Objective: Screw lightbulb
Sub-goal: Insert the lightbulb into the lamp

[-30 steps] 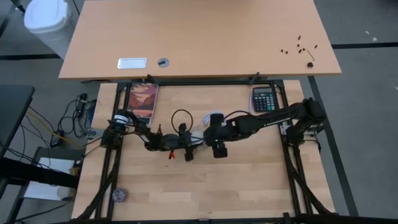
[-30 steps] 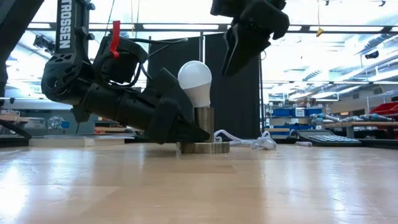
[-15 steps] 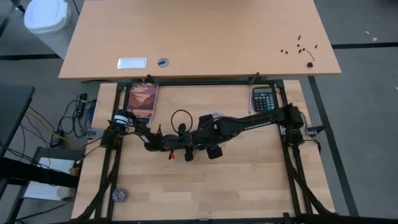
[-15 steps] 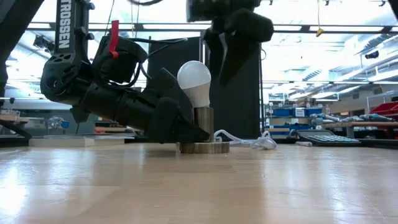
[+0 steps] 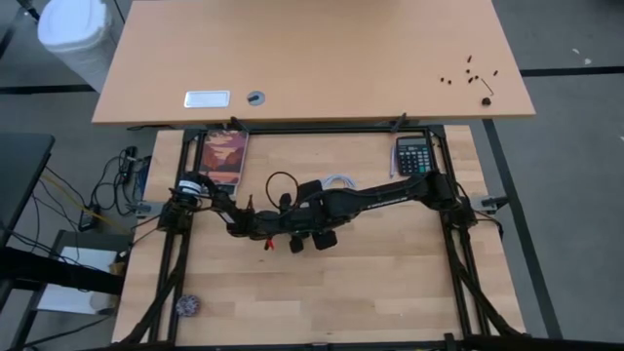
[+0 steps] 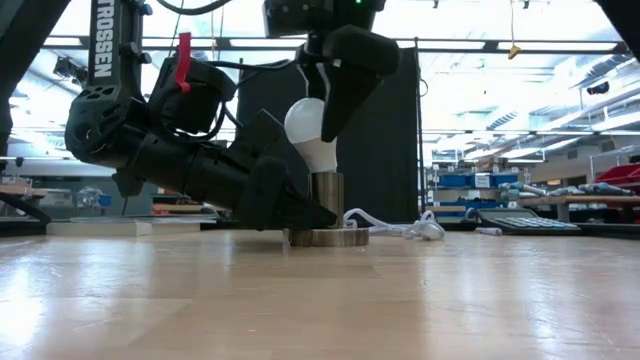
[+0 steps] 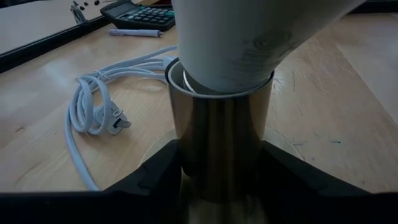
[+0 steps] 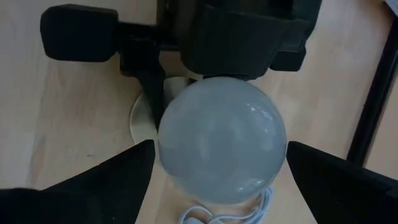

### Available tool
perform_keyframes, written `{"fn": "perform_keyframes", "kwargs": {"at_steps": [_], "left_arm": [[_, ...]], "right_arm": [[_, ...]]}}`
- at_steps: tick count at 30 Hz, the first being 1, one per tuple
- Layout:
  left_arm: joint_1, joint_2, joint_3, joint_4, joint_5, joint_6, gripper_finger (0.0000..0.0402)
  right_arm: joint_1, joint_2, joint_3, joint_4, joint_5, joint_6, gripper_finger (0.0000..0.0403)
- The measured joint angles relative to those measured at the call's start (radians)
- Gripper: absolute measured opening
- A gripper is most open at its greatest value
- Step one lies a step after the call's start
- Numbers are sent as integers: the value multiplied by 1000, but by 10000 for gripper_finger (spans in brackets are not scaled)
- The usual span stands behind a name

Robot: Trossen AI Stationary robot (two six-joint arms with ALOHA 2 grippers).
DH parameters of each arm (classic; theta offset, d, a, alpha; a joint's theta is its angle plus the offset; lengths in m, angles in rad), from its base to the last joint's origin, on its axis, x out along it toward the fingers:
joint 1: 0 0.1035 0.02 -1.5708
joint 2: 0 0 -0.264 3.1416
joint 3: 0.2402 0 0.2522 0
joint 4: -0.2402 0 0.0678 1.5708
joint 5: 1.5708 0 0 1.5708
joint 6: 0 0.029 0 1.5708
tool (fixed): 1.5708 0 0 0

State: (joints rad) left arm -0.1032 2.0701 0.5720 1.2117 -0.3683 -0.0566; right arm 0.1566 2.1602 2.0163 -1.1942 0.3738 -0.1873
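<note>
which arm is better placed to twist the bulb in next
The right. Its tool hangs open directly above the lightbulb, fingers on either side of the globe. The left tool is low at the table, clamped on the metal socket and steadying it, so it is not free.

Overhead, table-level, two wrist close-ups — lightbulb point(image 6: 312, 128) shared

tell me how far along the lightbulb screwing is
Done: the white pear-shaped lightbulb stands base-down in the silvery metal socket, though a little tilted. In hand: the left gripper clamps the socket's barrel, and the right gripper is open above the bulb, a finger on either side, not gripping. Left: closing on the bulb and turning it; how deep the thread sits cannot be seen.
</note>
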Motion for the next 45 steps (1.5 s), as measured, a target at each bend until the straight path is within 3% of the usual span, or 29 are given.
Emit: {"fn": "perform_keyframes", "kwargs": {"at_steps": [17, 29, 37, 45], "left_arm": [[0, 0, 0, 7, 1, 0, 193], [0, 0, 0, 7, 1, 0, 193], [0, 0, 0, 8, 2, 0, 193], [0, 0, 0, 8, 2, 0, 193]], "right_arm": [[-29, 32, 0, 95, -35, -53, 371], [-60, 32, -5, 94, -60, -81, 309], [-63, 32, -5, 94, -62, -72, 305], [-84, 32, -5, 101, -161, -57, 305]]}}
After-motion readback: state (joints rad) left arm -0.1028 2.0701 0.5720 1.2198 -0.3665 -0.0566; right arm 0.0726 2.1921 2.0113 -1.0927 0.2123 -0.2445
